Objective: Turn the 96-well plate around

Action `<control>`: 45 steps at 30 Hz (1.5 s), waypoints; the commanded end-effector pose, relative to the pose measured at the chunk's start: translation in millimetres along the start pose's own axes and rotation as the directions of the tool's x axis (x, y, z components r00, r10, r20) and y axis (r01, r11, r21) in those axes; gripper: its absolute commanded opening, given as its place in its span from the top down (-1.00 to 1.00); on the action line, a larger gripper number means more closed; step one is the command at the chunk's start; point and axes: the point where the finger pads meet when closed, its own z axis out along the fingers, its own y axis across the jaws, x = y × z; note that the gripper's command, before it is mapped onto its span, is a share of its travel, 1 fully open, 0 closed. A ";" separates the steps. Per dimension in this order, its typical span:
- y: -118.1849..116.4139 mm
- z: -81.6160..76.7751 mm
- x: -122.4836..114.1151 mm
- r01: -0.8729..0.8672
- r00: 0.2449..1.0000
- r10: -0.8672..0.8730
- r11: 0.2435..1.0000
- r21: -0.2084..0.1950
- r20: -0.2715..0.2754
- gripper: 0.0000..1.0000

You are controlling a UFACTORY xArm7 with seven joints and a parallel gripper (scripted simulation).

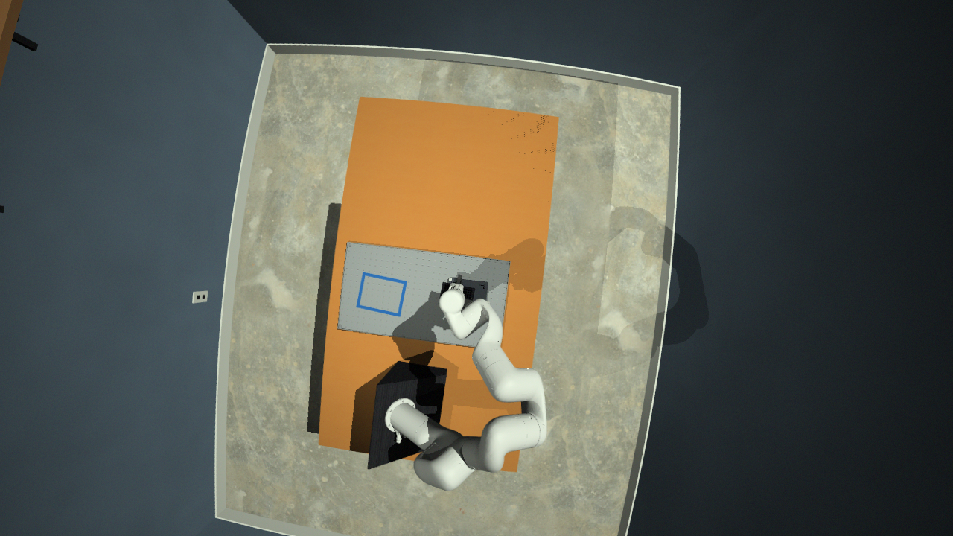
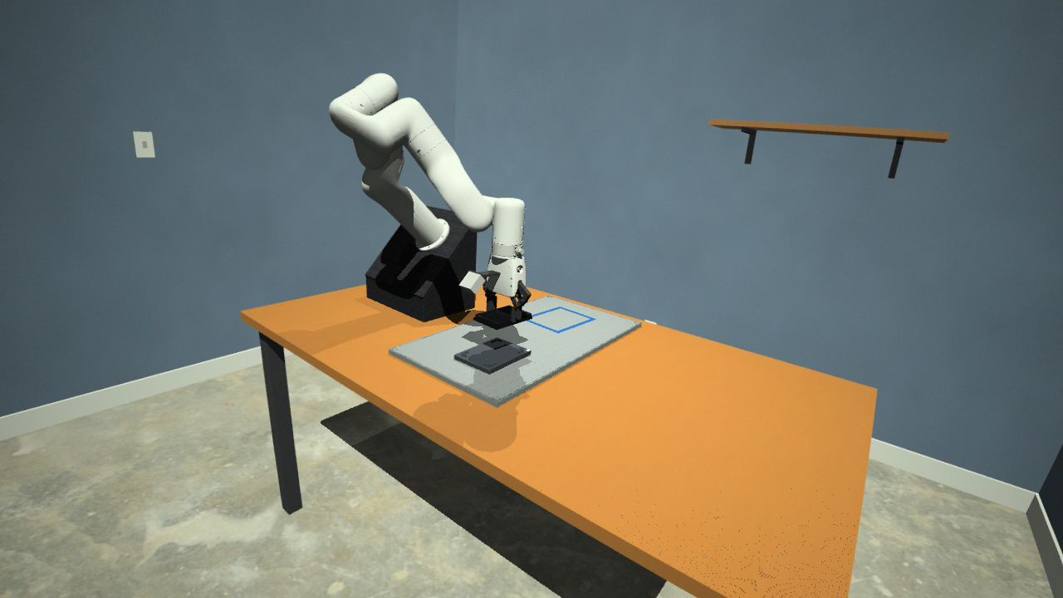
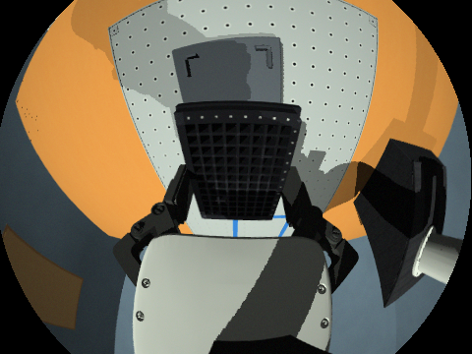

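Observation:
My gripper [image 3: 237, 177] is shut on the black 96-well plate [image 3: 238, 160] across its width and holds it in the air above the grey deck. In the exterior view the plate [image 2: 502, 317] hangs level, well above the dark nest N1 [image 2: 491, 355], which stands bare on the deck. The nest [image 3: 230, 69] shows beyond the plate in the wrist view, with its corner locators visible. In the overhead view my wrist hides most of the plate [image 1: 464, 290]. I cannot make out the plate's cut corner.
The blue taped outline B1 [image 1: 381, 293] lies at the deck's other end [image 2: 560, 319]. The grey perforated deck [image 2: 516, 345] rests on the orange table. The arm's black base block [image 2: 419, 273] stands behind the deck.

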 end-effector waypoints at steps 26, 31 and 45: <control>15.6 1.3 -84.6 0.000 1.000 0.000 1.000 0.005 0.002 1.00; 19.0 1.9 -100.9 0.000 1.000 0.000 1.000 0.005 0.002 1.00; 27.2 3.2 -140.1 0.000 1.000 0.000 1.000 0.004 0.002 1.00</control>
